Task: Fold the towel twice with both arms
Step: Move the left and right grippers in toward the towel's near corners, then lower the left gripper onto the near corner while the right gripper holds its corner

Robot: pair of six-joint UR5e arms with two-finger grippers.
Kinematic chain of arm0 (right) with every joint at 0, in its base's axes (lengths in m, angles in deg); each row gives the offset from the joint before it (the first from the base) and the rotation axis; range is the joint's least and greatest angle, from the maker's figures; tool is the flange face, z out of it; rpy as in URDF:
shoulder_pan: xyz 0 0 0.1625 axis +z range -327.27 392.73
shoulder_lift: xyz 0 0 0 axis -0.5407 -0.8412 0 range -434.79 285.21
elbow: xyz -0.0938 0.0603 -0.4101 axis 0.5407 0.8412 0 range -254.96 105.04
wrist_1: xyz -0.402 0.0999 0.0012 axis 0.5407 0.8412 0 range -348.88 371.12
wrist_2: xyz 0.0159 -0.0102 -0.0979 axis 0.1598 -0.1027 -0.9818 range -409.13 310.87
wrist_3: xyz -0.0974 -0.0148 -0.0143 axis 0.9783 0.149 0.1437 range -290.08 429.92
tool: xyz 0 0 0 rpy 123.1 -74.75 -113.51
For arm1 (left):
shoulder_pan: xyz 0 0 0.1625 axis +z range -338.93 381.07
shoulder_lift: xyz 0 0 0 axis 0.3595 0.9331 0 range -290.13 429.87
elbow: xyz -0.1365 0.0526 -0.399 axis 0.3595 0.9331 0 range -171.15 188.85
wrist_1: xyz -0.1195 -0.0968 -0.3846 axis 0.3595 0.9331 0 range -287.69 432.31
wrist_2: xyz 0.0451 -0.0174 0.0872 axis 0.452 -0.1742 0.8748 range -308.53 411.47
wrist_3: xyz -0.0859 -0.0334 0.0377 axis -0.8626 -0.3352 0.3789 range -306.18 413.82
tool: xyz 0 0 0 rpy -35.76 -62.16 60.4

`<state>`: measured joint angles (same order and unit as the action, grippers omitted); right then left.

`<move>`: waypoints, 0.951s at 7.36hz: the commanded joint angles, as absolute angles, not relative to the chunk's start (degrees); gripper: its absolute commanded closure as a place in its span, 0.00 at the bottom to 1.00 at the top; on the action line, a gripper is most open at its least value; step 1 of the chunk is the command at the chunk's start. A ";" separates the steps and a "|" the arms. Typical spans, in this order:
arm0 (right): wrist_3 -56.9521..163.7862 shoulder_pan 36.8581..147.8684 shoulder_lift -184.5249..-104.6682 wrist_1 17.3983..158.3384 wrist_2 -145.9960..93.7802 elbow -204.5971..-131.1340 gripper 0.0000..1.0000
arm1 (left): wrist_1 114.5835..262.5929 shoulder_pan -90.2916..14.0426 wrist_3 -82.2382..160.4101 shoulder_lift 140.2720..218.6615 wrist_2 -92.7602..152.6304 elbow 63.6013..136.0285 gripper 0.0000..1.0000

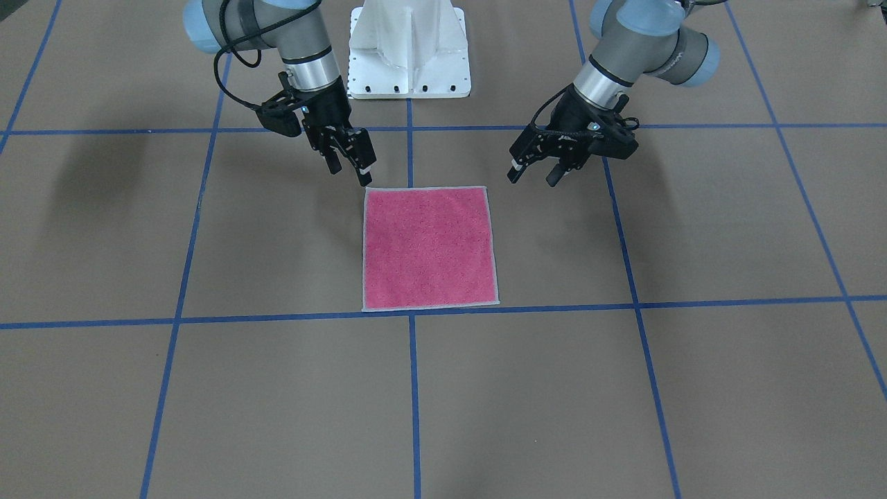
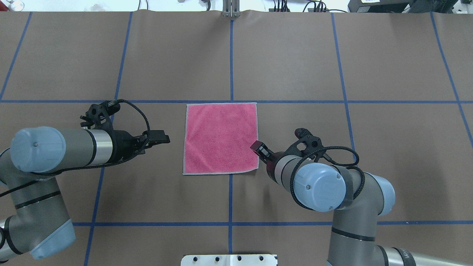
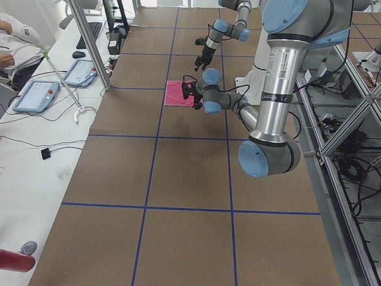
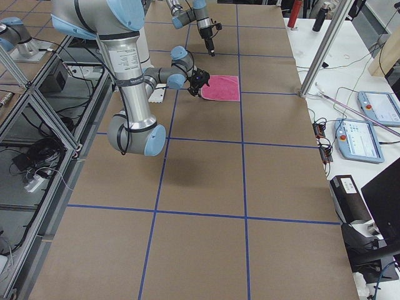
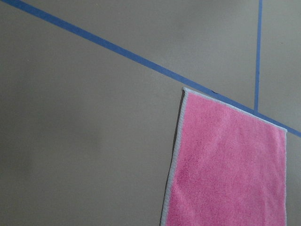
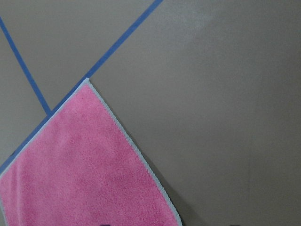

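Observation:
The towel (image 1: 429, 248) lies flat and unfolded on the table, pink face up with a light grey border; it also shows in the overhead view (image 2: 220, 138). My left gripper (image 1: 532, 179) is open and empty, hovering beside the towel's robot-side corner, a short gap away; in the overhead view (image 2: 166, 139) it is left of the towel. My right gripper (image 1: 350, 173) is open and empty, its lower fingertip just above the other robot-side corner; from overhead (image 2: 257, 147) it overlaps the towel's right edge. Both wrist views show the towel (image 5: 225, 165) (image 6: 80, 169) but no fingers.
The brown table (image 2: 295, 55) is marked with a grid of blue tape lines (image 2: 231, 55). The white bolted pedestal base (image 1: 409, 48) stands behind the towel on the robot's side. Operators' desks with tablets (image 3: 36, 95) run along the far side.

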<state>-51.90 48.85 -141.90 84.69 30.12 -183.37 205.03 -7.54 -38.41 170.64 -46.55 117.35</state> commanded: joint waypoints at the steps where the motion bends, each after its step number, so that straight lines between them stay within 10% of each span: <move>1: -54.17 47.94 -141.06 84.69 29.44 -181.05 0.29 | 205.02 -5.66 -38.56 170.95 -44.17 117.39 0.01; 7: -58.14 47.06 -137.81 84.69 27.96 -176.56 0.59 | 205.02 -5.47 -38.47 170.86 -43.98 117.30 0.01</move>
